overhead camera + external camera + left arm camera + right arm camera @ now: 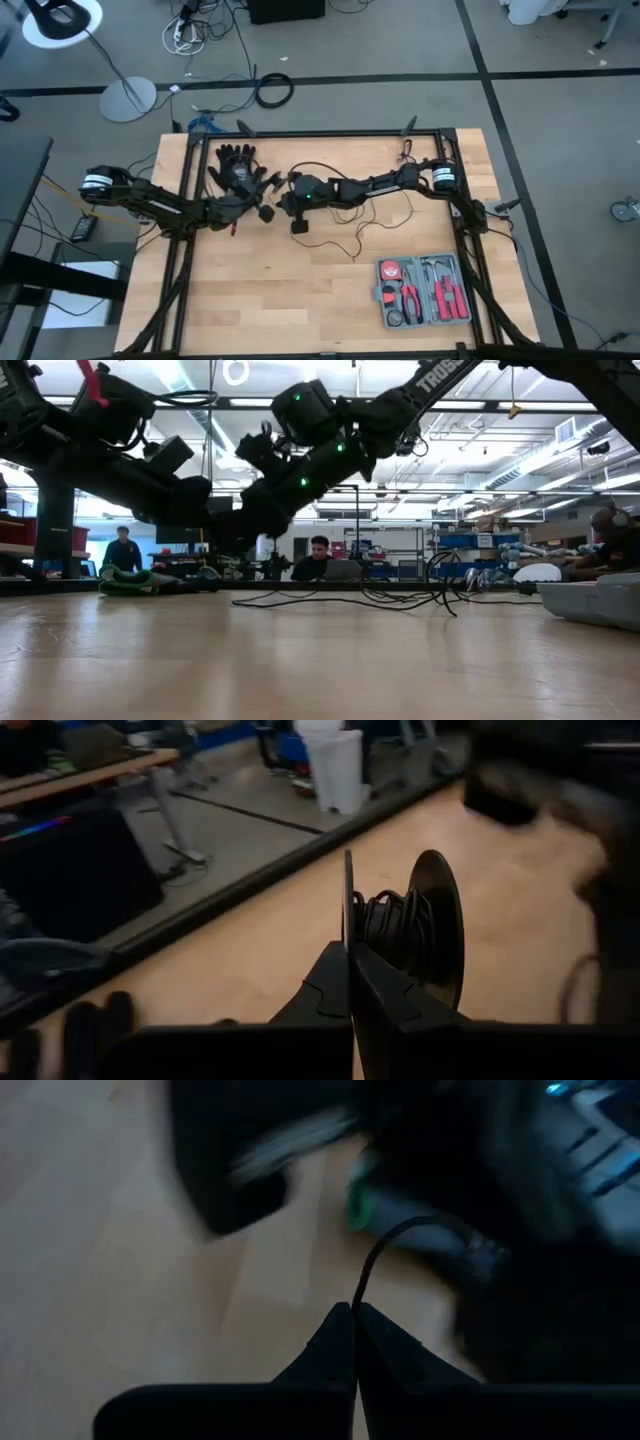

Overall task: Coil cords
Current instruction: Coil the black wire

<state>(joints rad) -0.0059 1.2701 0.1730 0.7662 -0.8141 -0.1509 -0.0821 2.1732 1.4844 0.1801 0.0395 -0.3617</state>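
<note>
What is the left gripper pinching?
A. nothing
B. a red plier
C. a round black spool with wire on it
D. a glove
C: in the left wrist view the left gripper is shut on the spool, with black wire wound between its discs.

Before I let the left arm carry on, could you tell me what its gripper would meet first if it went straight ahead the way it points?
Probably the right arm's wrist. The left gripper, shut on the spool, points across the table at it from close by, though depth is hard to judge.
</note>
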